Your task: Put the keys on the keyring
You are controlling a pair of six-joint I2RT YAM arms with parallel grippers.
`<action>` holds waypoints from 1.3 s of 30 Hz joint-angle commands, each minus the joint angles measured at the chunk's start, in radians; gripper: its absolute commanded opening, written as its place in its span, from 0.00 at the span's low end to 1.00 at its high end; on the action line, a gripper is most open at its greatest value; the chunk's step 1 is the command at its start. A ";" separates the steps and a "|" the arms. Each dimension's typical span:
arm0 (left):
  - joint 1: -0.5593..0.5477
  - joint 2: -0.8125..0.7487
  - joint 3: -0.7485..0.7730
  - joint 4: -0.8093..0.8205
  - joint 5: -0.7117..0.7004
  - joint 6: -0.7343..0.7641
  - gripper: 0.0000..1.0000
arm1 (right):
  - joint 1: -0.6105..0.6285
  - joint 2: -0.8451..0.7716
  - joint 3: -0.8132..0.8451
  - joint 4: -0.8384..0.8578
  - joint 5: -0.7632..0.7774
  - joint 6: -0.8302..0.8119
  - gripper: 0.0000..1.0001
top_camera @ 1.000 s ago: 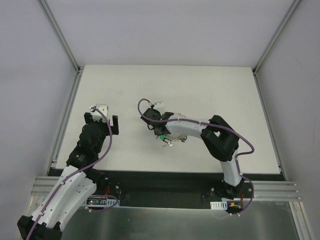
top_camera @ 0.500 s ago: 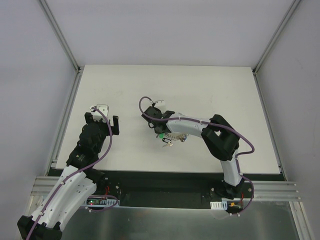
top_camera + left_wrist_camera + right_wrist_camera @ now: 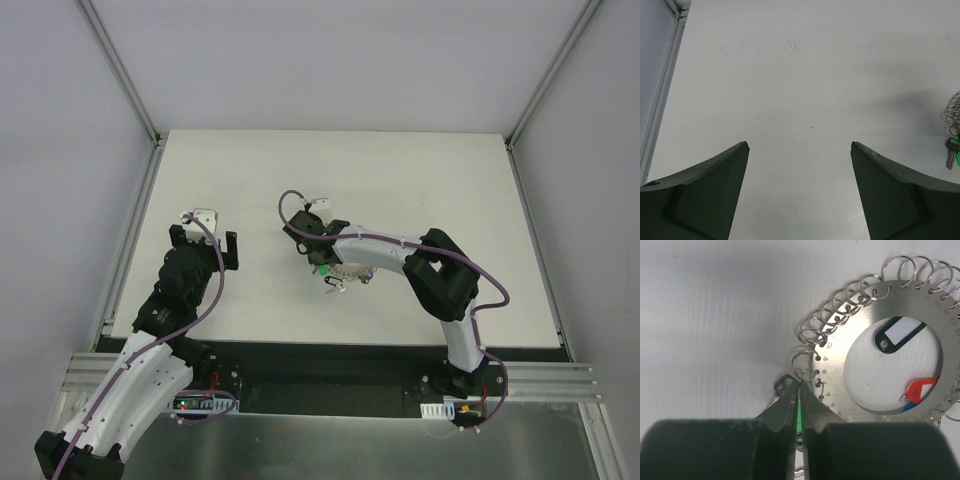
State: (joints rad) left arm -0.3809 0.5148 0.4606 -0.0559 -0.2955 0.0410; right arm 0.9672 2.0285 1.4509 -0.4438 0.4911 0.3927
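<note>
The right tool [image 3: 799,385] is nearly shut just above the green-tagged key [image 3: 798,410], a sliver of green showing between its tips. The tips sit right at the rim of the keyring [image 3: 865,315], beside one of the small wire loops [image 3: 805,362] lining that rim. The keyring lies flat near the middle of the table [image 3: 400,180]. A red tag [image 3: 917,387] and a black tag [image 3: 900,335] show through its hole. The left tool [image 3: 799,145] hangs released, jaws wide, over the table well to the left.
</note>
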 commanded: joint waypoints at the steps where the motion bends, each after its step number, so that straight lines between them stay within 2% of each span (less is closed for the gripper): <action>1: -0.012 0.001 -0.008 0.041 0.019 0.000 0.83 | -0.002 -0.030 0.031 0.011 0.027 0.006 0.05; 9: -0.012 0.005 -0.008 0.041 0.030 0.002 0.83 | -0.010 -0.036 0.008 0.011 -0.003 0.008 0.01; 16: -0.012 0.014 -0.007 0.042 0.085 0.011 0.84 | -0.012 -0.172 -0.060 0.073 -0.115 -0.092 0.01; 20: -0.012 0.036 -0.019 0.086 0.237 0.052 0.84 | -0.036 -0.246 -0.110 0.099 -0.222 -0.132 0.01; 21: -0.012 0.043 -0.020 0.096 0.319 0.059 0.84 | -0.044 -0.276 -0.127 0.126 -0.253 -0.141 0.01; 24: -0.012 0.088 -0.014 0.110 0.410 0.059 0.83 | -0.070 -0.312 -0.175 0.132 -0.315 -0.152 0.01; 26: -0.012 0.116 -0.008 0.113 0.412 0.051 0.83 | -0.076 -0.320 -0.179 0.120 -0.312 -0.163 0.01; 27: -0.012 0.123 -0.007 0.114 0.394 0.048 0.83 | -0.073 -0.318 -0.175 0.108 -0.310 -0.157 0.04; 30: -0.012 0.126 -0.005 0.114 0.352 0.051 0.83 | -0.065 -0.294 -0.124 0.062 -0.289 -0.117 0.25; 34: -0.012 0.120 -0.008 0.114 0.270 0.042 0.83 | -0.048 -0.208 -0.064 0.030 -0.204 -0.057 0.26; 39: -0.012 0.100 -0.014 0.111 0.246 0.037 0.83 | -0.038 -0.128 -0.006 0.014 -0.154 -0.022 0.26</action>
State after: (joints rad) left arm -0.3809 0.6392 0.4530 0.0185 -0.0055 0.0753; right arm 0.9211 1.8442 1.3731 -0.3866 0.2733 0.3187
